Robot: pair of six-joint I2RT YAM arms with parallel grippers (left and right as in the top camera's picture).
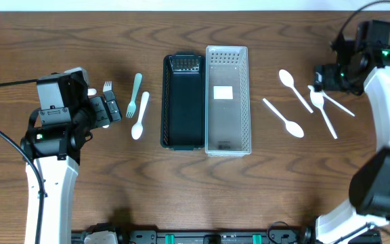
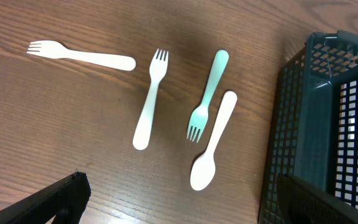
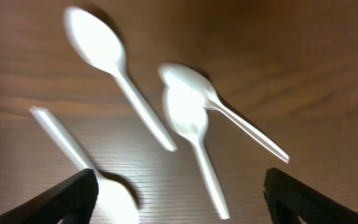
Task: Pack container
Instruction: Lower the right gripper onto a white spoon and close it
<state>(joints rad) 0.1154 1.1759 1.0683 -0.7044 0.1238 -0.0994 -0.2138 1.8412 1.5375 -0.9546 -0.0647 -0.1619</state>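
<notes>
A dark mesh basket [image 1: 183, 102] and a clear mesh basket [image 1: 227, 100] stand side by side at the table's middle, both empty except for a white label in the clear one. Left of them lie a teal fork [image 1: 135, 95], a white spoon [image 1: 139, 116] and a white fork [image 1: 107, 88]. My left gripper [image 1: 114, 108] hovers open beside them. The left wrist view shows two white forks [image 2: 151, 99], the teal fork [image 2: 207, 93], the spoon [image 2: 213, 149] and the open jaws [image 2: 179, 205]. Several white spoons [image 1: 294, 88] lie to the right. My right gripper [image 1: 320, 78] hovers open above them [image 3: 179, 199].
In the right wrist view, two spoons overlap [image 3: 188, 115], another lies at the upper left [image 3: 98, 43], and one at the lower left [image 3: 79, 155]. The dark basket's wall [image 2: 303, 124] is close to the left gripper's right finger. Cables run at both table sides.
</notes>
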